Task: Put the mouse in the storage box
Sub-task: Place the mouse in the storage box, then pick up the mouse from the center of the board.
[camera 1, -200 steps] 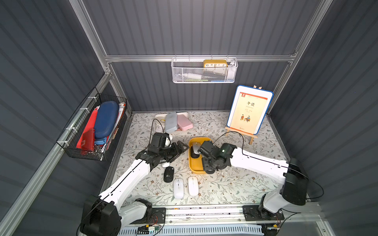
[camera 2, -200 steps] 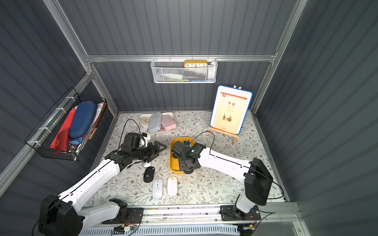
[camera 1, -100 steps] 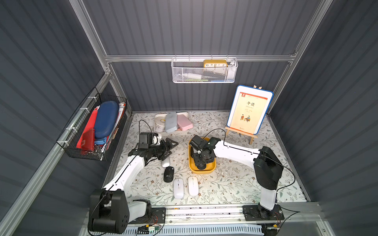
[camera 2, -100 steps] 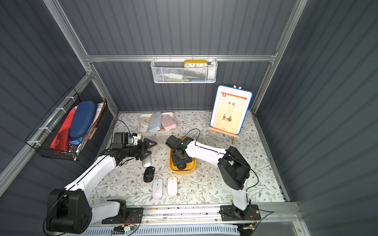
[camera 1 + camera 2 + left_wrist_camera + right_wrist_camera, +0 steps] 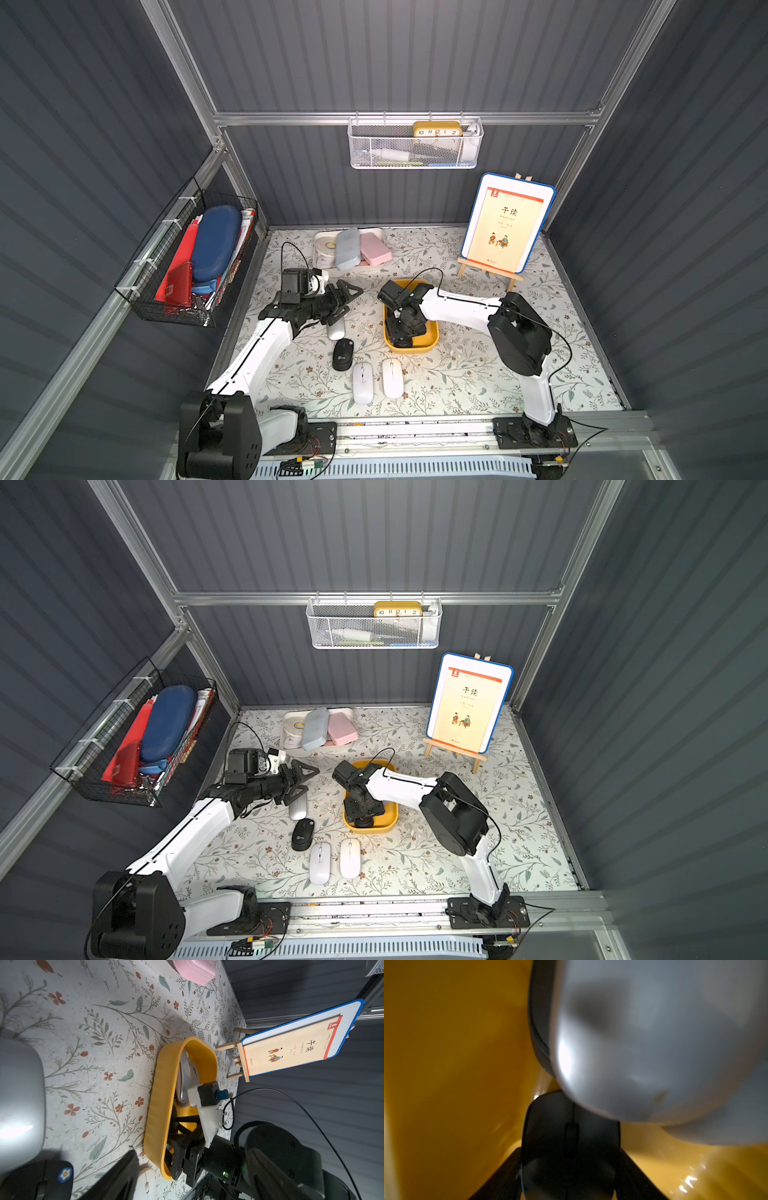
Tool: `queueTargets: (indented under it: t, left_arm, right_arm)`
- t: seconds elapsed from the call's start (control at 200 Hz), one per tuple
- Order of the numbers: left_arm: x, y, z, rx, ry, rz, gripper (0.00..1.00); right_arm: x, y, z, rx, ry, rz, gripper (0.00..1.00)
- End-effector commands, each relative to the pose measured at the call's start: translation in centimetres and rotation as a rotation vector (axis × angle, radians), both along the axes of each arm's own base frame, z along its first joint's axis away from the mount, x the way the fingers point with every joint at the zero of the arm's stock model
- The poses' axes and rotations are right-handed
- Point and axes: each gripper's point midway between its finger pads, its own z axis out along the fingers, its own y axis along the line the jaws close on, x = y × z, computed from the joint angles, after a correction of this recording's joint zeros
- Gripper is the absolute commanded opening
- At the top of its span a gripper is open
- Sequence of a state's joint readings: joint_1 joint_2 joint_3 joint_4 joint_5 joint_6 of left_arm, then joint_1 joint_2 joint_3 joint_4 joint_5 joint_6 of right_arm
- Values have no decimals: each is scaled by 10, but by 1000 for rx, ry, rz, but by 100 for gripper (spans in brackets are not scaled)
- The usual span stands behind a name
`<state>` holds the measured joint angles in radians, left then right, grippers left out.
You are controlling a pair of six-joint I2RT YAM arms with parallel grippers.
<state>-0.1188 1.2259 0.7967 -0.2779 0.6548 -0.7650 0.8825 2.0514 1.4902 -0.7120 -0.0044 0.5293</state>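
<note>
- A pair of white mice (image 5: 363, 382) lies nearest on the table (image 5: 478, 374), with a stickered black mouse (image 5: 343, 354) just behind.
- The left pincer (image 5: 344, 302) hangs spread above a silver mouse (image 5: 336, 331).
- The right pincer (image 5: 401, 334) is down in the storage box (image 5: 409, 348). A dark mouse (image 5: 571, 1147) lies between its fingers; I cannot tell whether it is pinched. A grey mouse (image 5: 654, 1043) lies beside it.

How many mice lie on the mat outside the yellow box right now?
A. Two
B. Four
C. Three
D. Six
B: a silver mouse, a black mouse and two white mice all lie outside the yellow box.
</note>
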Motion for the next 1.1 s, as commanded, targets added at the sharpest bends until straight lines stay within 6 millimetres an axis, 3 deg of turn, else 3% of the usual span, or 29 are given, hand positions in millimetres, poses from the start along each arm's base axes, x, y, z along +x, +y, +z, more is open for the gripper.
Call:
queueTargets:
  t: [0.0,0.165,0.325,0.47,0.755,0.89,1.096]
  left_arm:
    - [-3,-3,7,7,-25,-35,85]
    - [-4,-3,10,-1,-34,-36,85]
    - [-12,-12,25,-10,-68,-62,86]
    - [-32,-23,20,36,-47,-71,85]
    - [-77,-20,6,-42,-20,-40,86]
    - [-95,-12,-18,-11,50,-17,84]
    - [-94,-5,2,14,-15,21,85]
  right_arm:
    - [2,6,11,24,-15,10,73]
    - [6,3,46,38,-114,9,77]
    - [6,0,86,24,-217,34,80]
    - [-17,-8,106,66,-235,-5,78]
    - [-123,2,81,50,-110,32,78]
    - [-139,5,56,72,-45,-13,79]
    - [-141,28,35,104,-3,-11,80]
